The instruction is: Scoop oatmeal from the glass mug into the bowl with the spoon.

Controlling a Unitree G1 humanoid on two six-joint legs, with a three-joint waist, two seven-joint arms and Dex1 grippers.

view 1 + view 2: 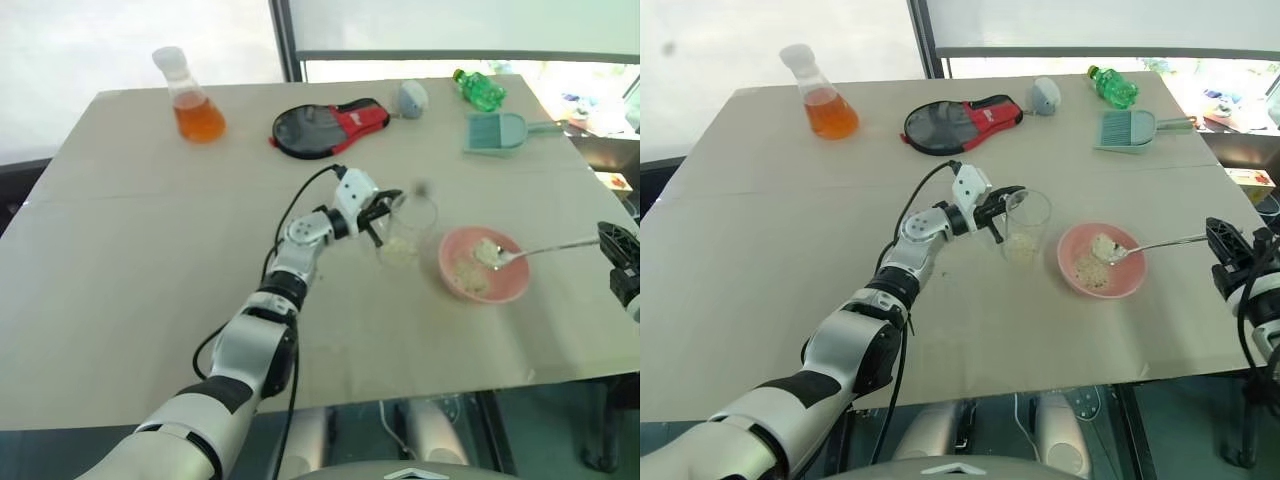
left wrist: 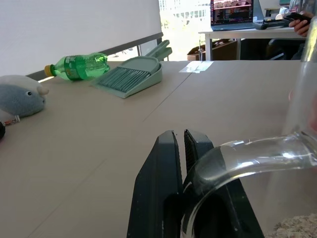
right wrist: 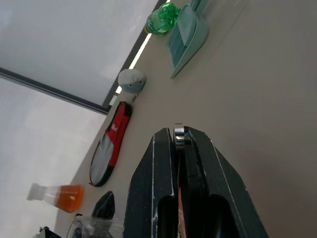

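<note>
while both pairs of jaws are pressed together, each on a task thing, the scene reads as follows:
left jaws: the left gripper [image 1: 996, 215] is closed on the handle of the small clear glass mug [image 1: 1025, 228], the two black fingers [image 2: 163, 188] pinching the glass loop between them
mug contents: a low heap of pale beige crumbly oatmeal [image 1: 1021, 247] lies at the bottom of the mug, just past the left jaws
right jaws: the right gripper [image 1: 1220, 240] is clamped on the far end of the slim shiny silver metal spoon [image 1: 1150, 245]; the handle tip shows as a bright sliver between the fingertips [image 3: 171, 144]
spoon head: it reaches from the right jaws toward the left ones and rests over the shallow round pink bowl [image 1: 1101, 260], carrying a clump of oatmeal
bowl: between the two grippers, just beside the mug, with more oatmeal on its floor
surface: beige table [image 1: 770, 250] under everything
beyond the left jaws: black and red flat pouch [image 1: 960, 122], grey rounded plush toy [image 1: 1045, 95], conical glass flask with orange liquid [image 1: 820, 100]
beyond the right jaws: teal dustpan with brush [image 1: 1130, 130], green plastic bottle lying on its side [image 1: 1112, 87]
</note>
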